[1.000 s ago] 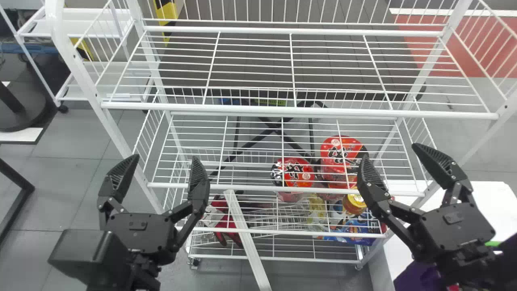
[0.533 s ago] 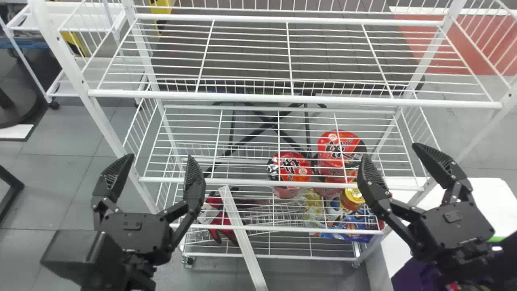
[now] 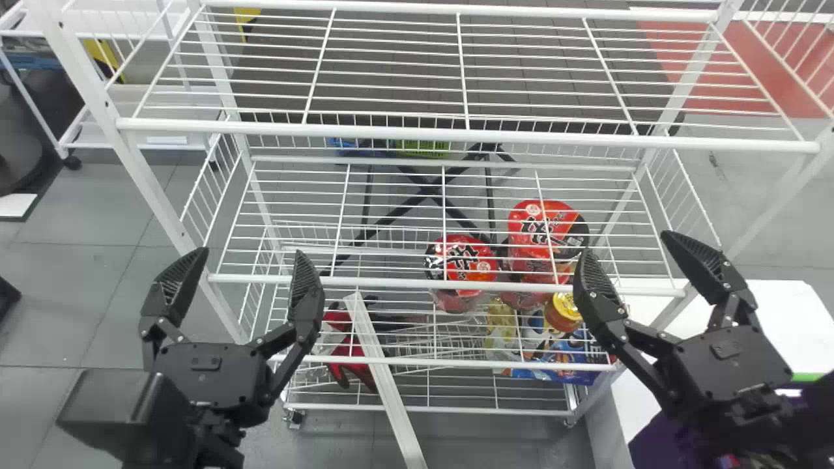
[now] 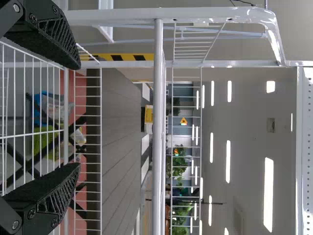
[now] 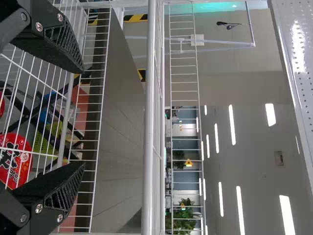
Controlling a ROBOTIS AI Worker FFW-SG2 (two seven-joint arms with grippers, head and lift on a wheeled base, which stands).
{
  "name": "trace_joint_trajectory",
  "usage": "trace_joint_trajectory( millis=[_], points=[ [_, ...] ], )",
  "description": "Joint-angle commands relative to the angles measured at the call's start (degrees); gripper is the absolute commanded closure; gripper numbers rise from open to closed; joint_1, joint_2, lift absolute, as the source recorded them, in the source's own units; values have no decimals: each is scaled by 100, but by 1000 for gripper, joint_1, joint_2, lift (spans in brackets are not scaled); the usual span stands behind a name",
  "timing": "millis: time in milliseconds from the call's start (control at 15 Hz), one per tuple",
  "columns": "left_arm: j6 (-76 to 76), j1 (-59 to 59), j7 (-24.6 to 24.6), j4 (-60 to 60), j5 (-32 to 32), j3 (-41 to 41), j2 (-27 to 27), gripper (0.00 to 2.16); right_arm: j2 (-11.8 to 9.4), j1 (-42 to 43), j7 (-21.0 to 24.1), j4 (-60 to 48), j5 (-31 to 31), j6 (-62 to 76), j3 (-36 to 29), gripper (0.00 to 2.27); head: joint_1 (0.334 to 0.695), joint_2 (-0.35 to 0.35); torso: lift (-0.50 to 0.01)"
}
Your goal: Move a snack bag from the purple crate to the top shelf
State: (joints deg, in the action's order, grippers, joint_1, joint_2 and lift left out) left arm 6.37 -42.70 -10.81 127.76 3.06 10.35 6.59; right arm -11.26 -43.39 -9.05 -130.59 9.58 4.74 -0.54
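At the head view's left, my left gripper stands open before the rack's left front. My right gripper is open before the rack's right part, with nothing between its fingers. Part of the purple crate shows at the lower right, beneath the right arm, which hides most of it. The highest wire shelf in the head view spans the top. In the left wrist view, the left gripper is spread apart; the right gripper likewise in the right wrist view.
Red-lidded packs and a yellow-lidded jar are on the rack's lower levels. Red-black gloves lie at its lower left. A white beam slants toward the bottom edge. A white table stands at the right.
The rack has shifted down-to-up in the head view, its shelves now higher in the picture. My left gripper has drifted slightly left there; the right one has hardly moved. Both stay open.
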Motion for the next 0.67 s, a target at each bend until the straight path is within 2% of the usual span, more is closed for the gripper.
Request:
trace_joint_trajectory(
  millis=[0, 600],
  points=[
    [0, 7, -17, -23, 2, -7, 0, 117, 1, -47, 0, -2, 0, 39, -34, 178, 695, -27, -284],
    [158, 16, -35, -102, -25, -15, 9, 120, 116, -240, 9, -2, 26, 39, -210, 178, 695, -41, -319]
  ],
)
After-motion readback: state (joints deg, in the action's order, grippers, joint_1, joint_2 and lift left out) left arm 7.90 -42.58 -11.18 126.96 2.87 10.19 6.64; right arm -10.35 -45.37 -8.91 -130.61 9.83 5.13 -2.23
